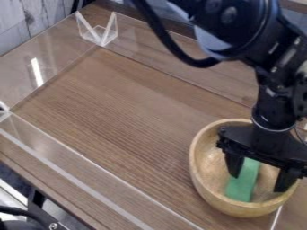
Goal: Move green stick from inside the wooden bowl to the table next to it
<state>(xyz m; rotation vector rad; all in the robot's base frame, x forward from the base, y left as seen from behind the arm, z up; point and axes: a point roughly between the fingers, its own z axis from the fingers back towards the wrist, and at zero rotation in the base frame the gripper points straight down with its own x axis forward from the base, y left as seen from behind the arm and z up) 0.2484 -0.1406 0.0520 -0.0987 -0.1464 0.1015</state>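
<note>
The wooden bowl [209,176] sits at the table's [120,108] near right corner. Inside it lies the green stick [245,183], tilted against the bowl's inner wall, its upper end hidden behind the gripper. My black gripper [256,170] reaches straight down into the bowl, open, with one finger [229,159] left of the stick and the other on its right. The fingers straddle the stick's upper part; I cannot tell whether they touch it.
Clear plastic walls [48,153] run along the table's left and near edges. A small clear bracket [96,30] stands at the far left corner. The bowl is close to the right near edge; bare wood-grain table stretches to its left.
</note>
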